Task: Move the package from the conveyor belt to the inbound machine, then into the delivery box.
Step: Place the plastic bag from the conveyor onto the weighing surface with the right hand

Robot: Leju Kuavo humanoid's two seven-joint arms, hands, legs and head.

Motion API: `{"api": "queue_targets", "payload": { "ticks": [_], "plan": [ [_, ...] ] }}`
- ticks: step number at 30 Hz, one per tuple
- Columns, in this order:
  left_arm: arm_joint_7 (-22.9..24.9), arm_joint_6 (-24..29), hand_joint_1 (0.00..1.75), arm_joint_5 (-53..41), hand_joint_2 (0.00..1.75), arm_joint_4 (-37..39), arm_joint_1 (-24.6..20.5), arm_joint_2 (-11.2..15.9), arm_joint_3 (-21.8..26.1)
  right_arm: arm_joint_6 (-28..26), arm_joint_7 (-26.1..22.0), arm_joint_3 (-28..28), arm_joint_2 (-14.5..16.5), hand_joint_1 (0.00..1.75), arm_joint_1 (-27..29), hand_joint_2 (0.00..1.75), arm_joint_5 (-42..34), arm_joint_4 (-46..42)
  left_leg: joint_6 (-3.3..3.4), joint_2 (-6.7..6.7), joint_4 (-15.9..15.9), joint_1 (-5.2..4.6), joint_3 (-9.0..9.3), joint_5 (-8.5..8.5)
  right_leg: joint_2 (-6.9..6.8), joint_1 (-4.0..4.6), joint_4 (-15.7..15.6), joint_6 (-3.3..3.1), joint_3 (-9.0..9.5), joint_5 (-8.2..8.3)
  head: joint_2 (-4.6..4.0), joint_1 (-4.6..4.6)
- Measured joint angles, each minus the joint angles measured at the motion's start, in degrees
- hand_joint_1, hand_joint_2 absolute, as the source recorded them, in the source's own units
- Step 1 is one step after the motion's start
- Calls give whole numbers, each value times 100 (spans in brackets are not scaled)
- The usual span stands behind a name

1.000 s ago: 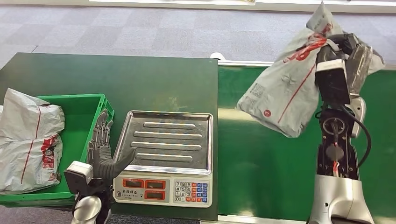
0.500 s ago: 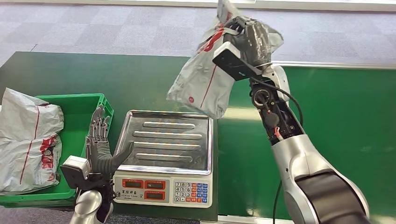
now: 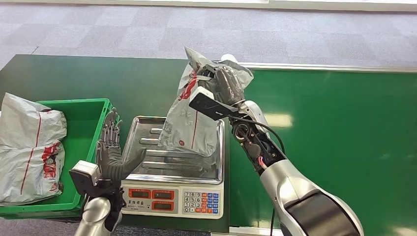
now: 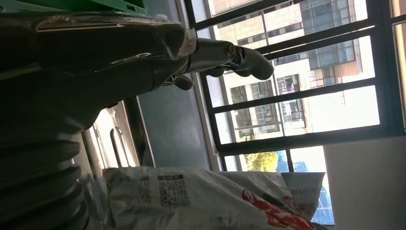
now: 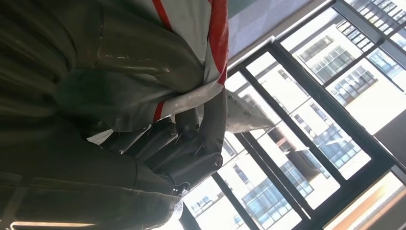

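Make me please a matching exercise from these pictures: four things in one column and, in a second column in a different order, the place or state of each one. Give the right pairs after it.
Column one:
1. grey package in the right hand
2. left hand
3. green crate
4. conveyor belt

Column two:
A. holds another grey package with red print
B. lower end over the scale's steel tray, top gripped from the side
C. bare green surface, to the right of the scale
D. open, fingers spread, between the crate and the scale

Pairs: 1-B, 2-D, 3-A, 4-C
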Motion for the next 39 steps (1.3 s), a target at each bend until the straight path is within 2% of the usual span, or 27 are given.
{"api": "queue_targets", "payload": {
  "ticks": [16, 23, 31, 39],
  "plan": [
    [-11, 11, 0, 1, 175, 102, -59, 11, -60, 24, -2, 102, 28, 175, 67, 175, -24, 181, 0, 0, 0, 0, 0, 0, 0, 0, 0, 0, -1, 0, 0, 1],
    [-223, 126, 0, 151, 175, 181, -189, 2, -104, -11, 225, 217, -22, 175, 236, 175, -20, 328, 0, 1, 0, -1, 0, 0, 0, -1, 0, 0, -1, 0, 0, 1],
    [-318, 227, 0, 473, 175, 175, -306, -40, -177, -618, 2, 321, -8, 175, 376, 175, -293, 594, 0, 2, 0, 0, 0, 0, 0, 0, 0, 0, -1, 0, 0, 0],
    [-319, 196, 0, 542, 175, 2, -321, -76, -216, -138, 168, 325, 138, 175, 501, 175, -348, 746, 0, 2, 0, 0, 0, 0, 0, 0, 0, 0, -1, 0, 0, 1]
  ]
}}
